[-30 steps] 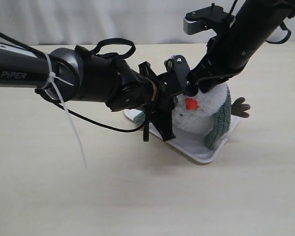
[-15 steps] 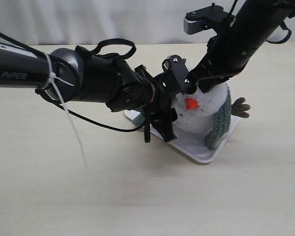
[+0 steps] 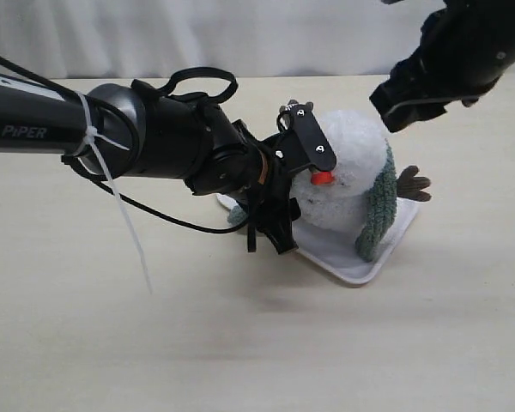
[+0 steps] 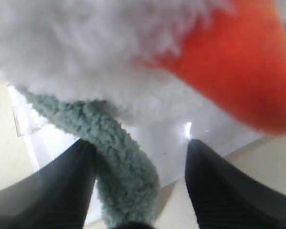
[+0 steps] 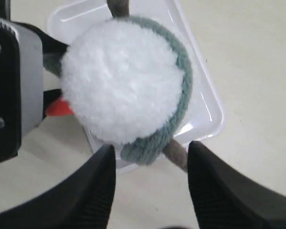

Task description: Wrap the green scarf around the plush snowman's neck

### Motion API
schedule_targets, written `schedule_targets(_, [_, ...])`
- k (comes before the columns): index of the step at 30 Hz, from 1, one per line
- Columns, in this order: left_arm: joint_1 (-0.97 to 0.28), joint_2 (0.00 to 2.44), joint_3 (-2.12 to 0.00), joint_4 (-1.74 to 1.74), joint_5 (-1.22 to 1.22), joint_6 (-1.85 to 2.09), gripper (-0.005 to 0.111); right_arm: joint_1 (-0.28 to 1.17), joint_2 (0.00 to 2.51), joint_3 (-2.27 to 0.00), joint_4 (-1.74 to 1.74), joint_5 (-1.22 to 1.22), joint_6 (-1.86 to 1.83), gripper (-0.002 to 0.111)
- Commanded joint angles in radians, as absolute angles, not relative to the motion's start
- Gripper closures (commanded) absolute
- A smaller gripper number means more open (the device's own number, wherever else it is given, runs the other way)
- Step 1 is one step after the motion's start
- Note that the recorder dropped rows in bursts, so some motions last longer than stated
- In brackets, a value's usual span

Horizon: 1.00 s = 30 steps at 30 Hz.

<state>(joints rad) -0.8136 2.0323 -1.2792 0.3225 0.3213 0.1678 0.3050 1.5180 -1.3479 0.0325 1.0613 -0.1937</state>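
plush snowman point(image 3: 352, 154) in white tray point(image 3: 336, 250) (upright), green scarf point(image 3: 379, 199) draped

The left arm point(image 3: 34, 120) is a glossy black tube lettered "PiPER" in grey, with a white zip tie point(image 3: 112, 184) around its joint, thin black cables point(image 3: 167, 219) looping beside it and small silver screws on the black left gripper point(image 3: 307, 202); the right arm point(image 3: 455, 60) is matte black.

Lighting bright and even; shadows soft. Left wrist view: plush snowman point(image 4: 86, 47) out of focus; small glare on tray point(image 4: 169, 143).
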Motion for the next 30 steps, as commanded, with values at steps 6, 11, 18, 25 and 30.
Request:
schedule_targets(6, [-0.813, 1.997, -1.280, 0.321, 0.272, 0.160, 0.053, 0.305, 1.465, -0.951, 0.015, 0.838, -0.111, 0.062])
schedule_targets(11, [-0.813, 1.989, -1.280, 0.301, 0.288, 0.160, 0.053, 0.305, 1.509, -0.886, 0.154, 0.629, -0.178, 0.062])
schedule_targets(18, [-0.813, 1.989, -1.280, 0.301, 0.292, 0.160, 0.053, 0.305, 1.615, -0.827, 0.167, 0.487, -0.194, 0.062])
schedule_targets(25, [-0.813, 1.989, -1.280, 0.305, 0.261, 0.160, 0.053, 0.302, 1.572, -0.872, 0.151, 0.502, -0.186, 0.062])
schedule_targets(30, [-0.813, 1.989, -1.280, 0.302, 0.235, 0.160, 0.053, 0.277, 1.527, -0.883, -0.063, 0.502, 0.044, 0.062])
